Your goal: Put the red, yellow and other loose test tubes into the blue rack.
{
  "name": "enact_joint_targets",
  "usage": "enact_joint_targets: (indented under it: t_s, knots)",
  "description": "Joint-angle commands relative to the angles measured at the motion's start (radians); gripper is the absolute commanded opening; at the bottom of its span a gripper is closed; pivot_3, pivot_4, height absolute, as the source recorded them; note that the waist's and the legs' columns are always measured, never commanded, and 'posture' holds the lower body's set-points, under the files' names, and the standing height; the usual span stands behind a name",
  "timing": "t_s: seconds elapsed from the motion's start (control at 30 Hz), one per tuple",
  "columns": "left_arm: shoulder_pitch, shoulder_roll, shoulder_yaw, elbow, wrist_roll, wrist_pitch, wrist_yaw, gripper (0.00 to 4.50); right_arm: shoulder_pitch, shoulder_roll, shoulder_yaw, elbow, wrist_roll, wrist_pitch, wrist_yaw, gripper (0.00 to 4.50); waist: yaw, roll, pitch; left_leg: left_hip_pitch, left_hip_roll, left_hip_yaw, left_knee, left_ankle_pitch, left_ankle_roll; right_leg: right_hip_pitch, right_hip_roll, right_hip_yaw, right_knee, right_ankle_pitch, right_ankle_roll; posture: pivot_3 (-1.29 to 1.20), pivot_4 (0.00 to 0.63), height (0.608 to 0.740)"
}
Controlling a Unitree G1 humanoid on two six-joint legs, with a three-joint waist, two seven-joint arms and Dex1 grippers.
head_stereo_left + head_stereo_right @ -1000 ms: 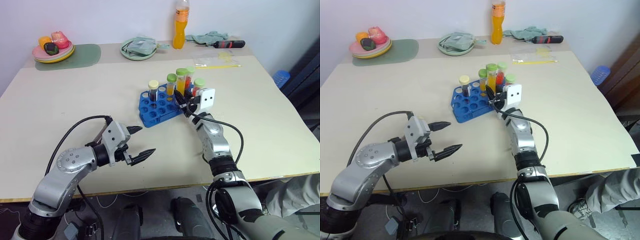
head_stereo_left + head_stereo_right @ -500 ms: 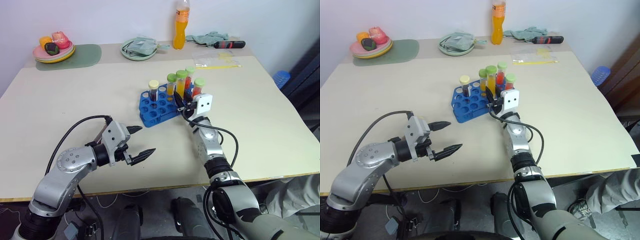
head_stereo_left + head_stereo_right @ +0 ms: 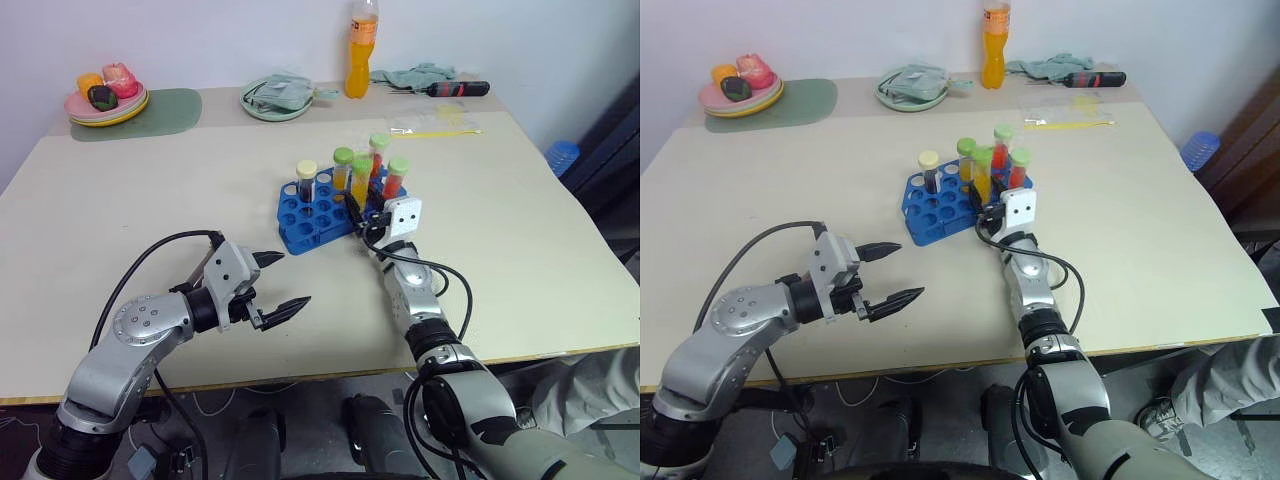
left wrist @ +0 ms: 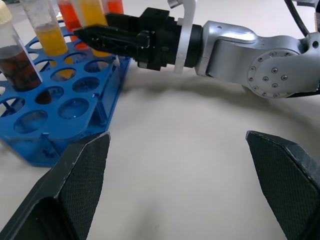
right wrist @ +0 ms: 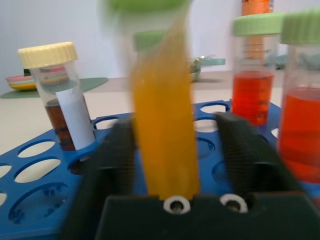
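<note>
Five capped plastic test tubes now stand in the blue plastic rack [image 3: 320,212]. The right hand [image 3: 358,212] has just parted its fingers around the yellow-filled tube [image 5: 162,135], releasing it into its hole. The left hand [image 3: 283,283] hovers open, empty.

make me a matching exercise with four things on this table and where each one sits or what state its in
Things:
1. blue rack
2. orange bottle
3. left gripper
4. screwdriver

Places or states:
A. lying at the far right edge of the table
B. open, hovering above bare table
C. mid-table, holding upright capped tubes
D. standing at the far edge, between the green plate and the cloth

Pairs: 1-C, 2-D, 3-B, 4-A
</note>
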Motion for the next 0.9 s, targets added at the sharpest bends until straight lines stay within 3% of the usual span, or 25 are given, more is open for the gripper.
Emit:
enact_joint_targets:
  t_s: [0.03, 0.23, 0.4, 0.5, 0.6, 0.73, 0.9]
  knots:
    - [-0.02, -0.003, 0.066, -0.036, -0.067, 0.067, 0.033, 4.5, 0.001, -0.008, 0.027, -0.125, -0.002, -0.011, 0.029, 4.24, 0.0, 0.0, 0.0, 0.0, 0.0, 0.0, 0.0, 0.0, 0.0, 0.0, 0.0, 0.0, 0.0, 0.0, 0.0, 0.0, 0.15, 0.74]
    - [-0.089, -0.015, 0.195, -0.048, -0.153, 0.243, 0.187, 4.5, 0.083, -0.057, 0.066, -0.477, 0.059, 0.126, 0.114, 4.24, 0.002, 0.0, 0.0, 0.0, 0.0, -0.001, 0.0, 0.0, 0.0, 0.0, 0.0, 0.0, 0.0, 0.0, 0.0, 0.0, 0.15, 0.74]
    - [-0.259, 0.006, 0.269, -0.004, -0.215, 0.538, 0.35, 4.5, 0.09, -0.129, 0.043, -0.727, 0.123, 0.305, 0.114, 4.24, 0.008, 0.0, 0.0, -0.001, 0.0, -0.002, 0.001, 0.0, 0.0, 0.0, 0.0, -0.001, 0.0, 0.0, 0.0, 0.0, 0.15, 0.74]
    - [-0.33, 0.104, 0.196, 0.065, -0.171, 0.697, 0.37, 4.5, 0.12, -0.232, 0.073, -0.873, 0.181, 0.462, 0.215, 4.24, 0.003, 0.0, 0.0, -0.001, 0.0, -0.002, 0.0, 0.0, 0.0, 0.0, 0.0, -0.002, -0.001, 0.0, 0.0, 0.0, 0.15, 0.74]
    - [-0.42, 0.169, 0.129, 0.16, -0.184, 0.91, 0.363, 4.5, 0.216, -0.422, 0.167, -1.039, 0.213, 0.603, 0.423, 4.24, 0.004, 0.0, 0.0, -0.001, -0.001, -0.003, 0.0, 0.0, 0.0, 0.0, 0.0, -0.003, -0.001, 0.0, 0.0, 0.0, 0.15, 0.74]
    - [-0.534, 0.227, 0.031, 0.214, -0.187, 1.066, 0.344, 4.5, 0.337, -0.629, 0.249, -1.216, 0.278, 0.767, 0.615, 4.24, 0.006, -0.001, 0.001, -0.002, -0.001, -0.003, 0.0, 0.0, 0.0, 0.0, 0.0, -0.003, -0.001, 0.0, 0.0, 0.0, 0.15, 0.74]
    - [-0.61, 0.235, -0.073, 0.337, -0.167, 1.077, 0.349, 4.5, 0.352, -0.669, 0.259, -1.269, 0.281, 0.824, 0.626, 4.24, 0.0, -0.002, 0.001, -0.001, -0.001, -0.003, 0.001, 0.0, 0.0, 0.0, 0.001, -0.002, -0.001, 0.0, 0.0, 0.0, 0.15, 0.74]
